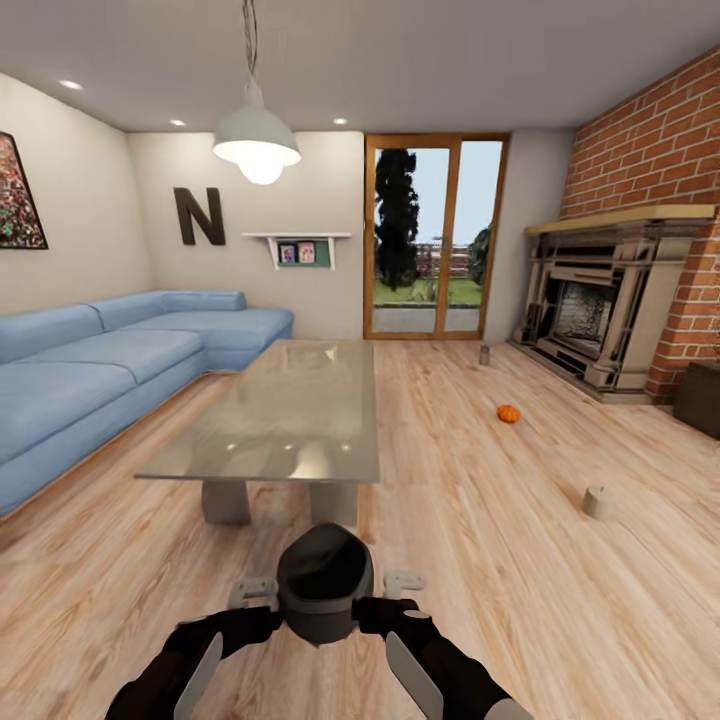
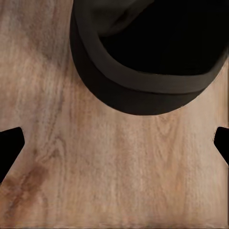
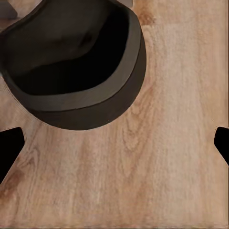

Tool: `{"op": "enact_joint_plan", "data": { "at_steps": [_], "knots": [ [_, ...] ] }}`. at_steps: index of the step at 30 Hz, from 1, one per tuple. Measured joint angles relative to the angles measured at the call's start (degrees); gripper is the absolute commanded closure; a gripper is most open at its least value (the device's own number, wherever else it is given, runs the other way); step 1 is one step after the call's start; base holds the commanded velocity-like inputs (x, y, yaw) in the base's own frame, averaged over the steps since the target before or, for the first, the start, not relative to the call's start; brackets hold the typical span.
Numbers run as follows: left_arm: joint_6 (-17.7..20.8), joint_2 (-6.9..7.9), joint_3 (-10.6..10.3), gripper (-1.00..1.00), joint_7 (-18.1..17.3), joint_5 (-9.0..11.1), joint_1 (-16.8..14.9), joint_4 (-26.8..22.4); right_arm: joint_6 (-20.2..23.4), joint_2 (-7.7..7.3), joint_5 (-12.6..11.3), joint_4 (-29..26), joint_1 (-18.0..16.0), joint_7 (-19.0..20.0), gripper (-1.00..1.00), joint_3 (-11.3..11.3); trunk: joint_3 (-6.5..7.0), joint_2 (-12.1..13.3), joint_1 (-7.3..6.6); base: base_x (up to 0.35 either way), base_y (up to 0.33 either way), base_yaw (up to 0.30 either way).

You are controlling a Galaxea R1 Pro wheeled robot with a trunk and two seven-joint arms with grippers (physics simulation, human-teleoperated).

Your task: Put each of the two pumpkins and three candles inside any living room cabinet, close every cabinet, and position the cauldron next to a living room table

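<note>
Seemingly early: dark round cauldron [image 1: 324, 590] on wood floor near glossy grey coffee table [image 1: 290, 420], between left gripper [image 1: 255, 592] and right gripper [image 1: 403, 582], both spread, holding nothing. Small orange pumpkin [image 1: 509, 413], pale stubby candle [image 1: 597, 501] on floor far right, uncollected.

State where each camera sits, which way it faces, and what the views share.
Head view: from the robot's head, forward and down over the table, pumpkin and cauldron; both dark arms show, flanking the cauldron.
Left wrist view: near the left hand, down at the wood floor; dark fingertips at the edges.
Right wrist view: near the right hand, likewise downward.
Shared: all three show the cauldron on the floor.
</note>
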Motion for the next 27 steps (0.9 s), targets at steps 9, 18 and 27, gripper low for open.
{"op": "enact_joint_plan", "data": {
  "at_steps": [9,18,27],
  "knots": [
    [0.0,0.00,0.0,-1.00,0.0,0.0,0.0,0.0,-0.6,0.00,0.0,-2.5,0.0,-0.2,-1.00,0.0,2.00,0.1,-0.24,-0.279,0.000,0.000],
    [0.0,-0.05,0.0,-1.00,0.0,0.0,0.0,0.0,-0.2,0.00,0.0,-3.3,0.0,-0.5,-1.00,0.0,3.99,0.2,-0.47,-0.267,0.000,0.000],
    [0.2,0.09,0.0,-1.00,-0.3,0.0,0.0,-1.2,0.0,0.00,-0.1,-3.2,0.0,-0.7,-1.00,-0.3,5.74,2.7,-1.86,-0.265,0.000,0.000]
  ]
}}
